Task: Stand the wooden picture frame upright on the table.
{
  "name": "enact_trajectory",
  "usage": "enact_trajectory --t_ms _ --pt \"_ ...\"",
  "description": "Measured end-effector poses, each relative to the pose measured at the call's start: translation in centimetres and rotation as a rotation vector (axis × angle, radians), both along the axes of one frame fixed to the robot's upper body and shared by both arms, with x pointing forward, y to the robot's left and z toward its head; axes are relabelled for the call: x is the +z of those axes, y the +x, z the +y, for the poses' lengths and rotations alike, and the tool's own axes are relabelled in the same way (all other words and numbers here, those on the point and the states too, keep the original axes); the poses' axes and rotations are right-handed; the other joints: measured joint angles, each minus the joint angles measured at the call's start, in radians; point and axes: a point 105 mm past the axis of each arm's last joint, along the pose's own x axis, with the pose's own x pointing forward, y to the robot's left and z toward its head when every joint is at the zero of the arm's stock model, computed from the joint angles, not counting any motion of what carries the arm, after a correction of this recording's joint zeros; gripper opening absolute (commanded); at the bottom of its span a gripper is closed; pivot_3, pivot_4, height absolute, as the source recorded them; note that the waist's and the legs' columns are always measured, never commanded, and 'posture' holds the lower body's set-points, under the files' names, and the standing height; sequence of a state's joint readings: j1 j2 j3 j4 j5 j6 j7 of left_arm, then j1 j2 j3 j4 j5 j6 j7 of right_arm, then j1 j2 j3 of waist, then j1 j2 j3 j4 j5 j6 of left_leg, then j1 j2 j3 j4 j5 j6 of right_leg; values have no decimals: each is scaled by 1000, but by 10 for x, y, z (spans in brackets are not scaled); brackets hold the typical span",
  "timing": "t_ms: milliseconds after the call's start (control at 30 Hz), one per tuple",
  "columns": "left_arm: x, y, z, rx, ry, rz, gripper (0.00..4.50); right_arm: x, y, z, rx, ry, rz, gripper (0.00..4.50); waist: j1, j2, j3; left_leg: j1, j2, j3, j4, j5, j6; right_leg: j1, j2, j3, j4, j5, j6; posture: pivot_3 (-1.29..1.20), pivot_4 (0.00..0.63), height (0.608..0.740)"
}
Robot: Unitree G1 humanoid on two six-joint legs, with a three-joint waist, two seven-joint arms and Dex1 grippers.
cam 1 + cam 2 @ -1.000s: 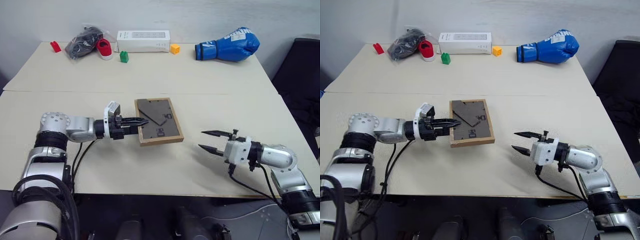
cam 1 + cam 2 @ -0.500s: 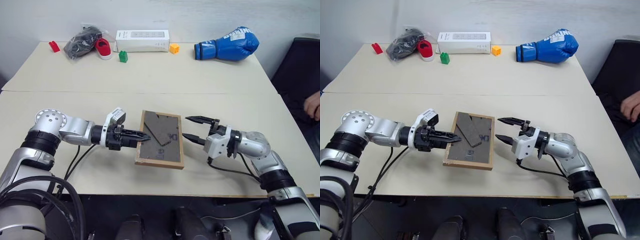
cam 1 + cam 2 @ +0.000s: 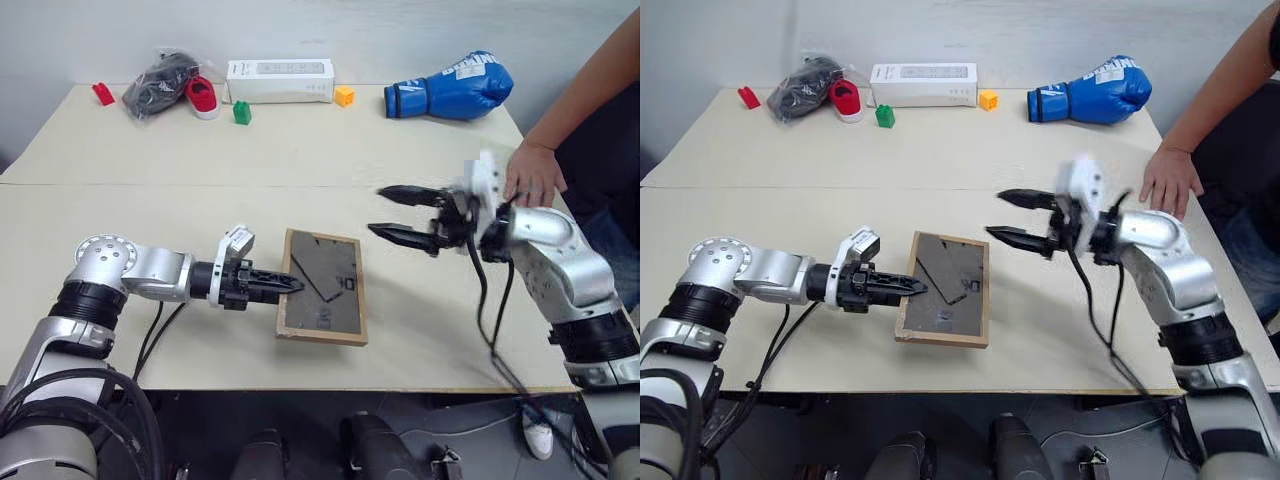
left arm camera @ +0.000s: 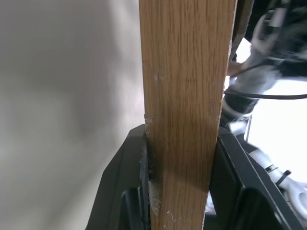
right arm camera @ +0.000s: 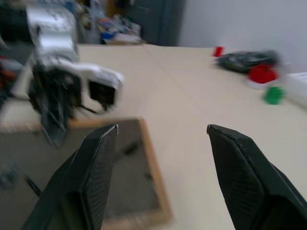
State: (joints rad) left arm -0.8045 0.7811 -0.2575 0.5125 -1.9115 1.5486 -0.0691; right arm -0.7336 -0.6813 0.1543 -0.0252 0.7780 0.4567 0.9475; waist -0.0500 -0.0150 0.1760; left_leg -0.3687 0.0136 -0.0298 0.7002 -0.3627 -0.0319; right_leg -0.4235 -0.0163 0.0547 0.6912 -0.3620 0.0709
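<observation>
Wooden picture frame [image 3: 322,287] edge between left gripper [image 3: 287,284] fingers

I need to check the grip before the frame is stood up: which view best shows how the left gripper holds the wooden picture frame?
The left wrist view: the wooden picture frame edge sits clamped between the black fingers. The eye views show the left gripper at the frame's left edge, back panel up; the right wrist view shows it blurred.

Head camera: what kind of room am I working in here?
Probably a lab or test room, not a home: a plain cream table against a bare wall, unrelated props lined along its far edge (blue boxing glove, white box, small coloured blocks), and a person's hand resting nearby.
</observation>
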Motion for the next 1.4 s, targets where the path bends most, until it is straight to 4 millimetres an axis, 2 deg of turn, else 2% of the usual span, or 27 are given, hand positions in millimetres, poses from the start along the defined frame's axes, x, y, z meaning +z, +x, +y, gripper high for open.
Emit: enact_trajectory --t_ms 67,167,433,633,767,933,1100,1233,1333,1400 --pt "0 -1 -2 -3 12 -31 1246 -4 4 11 7 -16 121 3024 1 0 0 -5 -2 0 1 0 0 -5 -2 0 2 0 0 0 150 740" --pt "-2 -3 -3 -15 34 -76 1246 -24 2 21 44 -126 291 3024 16 0 0 -7 -3 0 0 0 0 -7 -2 0 0 0 0 0 150 740" --pt "-4 -3 -3 -13 45 -126 1246 -52 5 33 25 -241 436 3024 18 0 0 -8 -4 0 0 1 1 -7 -3 -1 0 0 0 0 150 740" --pt "-7 -2 -4 -17 50 -129 1246 -55 -2 48 92 -229 448 3024 9 0 0 -8 -4 0 -1 1 1 -8 -3 -1 1 0 0 0 150 740" --pt "-2 -2 -9 -29 -1 -114 1246 -41 -17 58 214 -162 329 3024 6 0 0 -8 -4 0 -1 1 1 -7 -3 -1 1 0 0 0 150 740" --pt "2 5 -4 5 -41 -73 1246 -42 -28 33 246 -154 146 3024 15 0 0 -8 -5 -1 -1 1 1 -6 -3 -2 -1 0 0 0 150 740" --pt "1 7 2 33 -67 -34 1246 -50 -25 0 158 -199 -122 3024 18 0 0 -8 -5 -1 0 1 1 -6 -3 -2 0 0 0 0 150 740" --pt "4 4 7 33 -81 -19 1246 -42 -8 -48 -41 -194 -269 3024 18 0 0 -8 -5 -1 0 1 1 -6 -3 -2 0 0 0 0 150 740" --pt "6 3 9 31 -110 6 1246 -45 -7 -69 -104 -271 -447 3595 17 0 0 -7 -5 -1 -1 1 1 -6 -3 -2 1 0 0 0 150 740" --pt "7 0 9 17 -123 24 1246 -57 -11 -67 -58 -374 -594 4211 12 0 0 -7 -5 -1 0 1 1 -6 -3 -1 1 0 0 0 150 740"
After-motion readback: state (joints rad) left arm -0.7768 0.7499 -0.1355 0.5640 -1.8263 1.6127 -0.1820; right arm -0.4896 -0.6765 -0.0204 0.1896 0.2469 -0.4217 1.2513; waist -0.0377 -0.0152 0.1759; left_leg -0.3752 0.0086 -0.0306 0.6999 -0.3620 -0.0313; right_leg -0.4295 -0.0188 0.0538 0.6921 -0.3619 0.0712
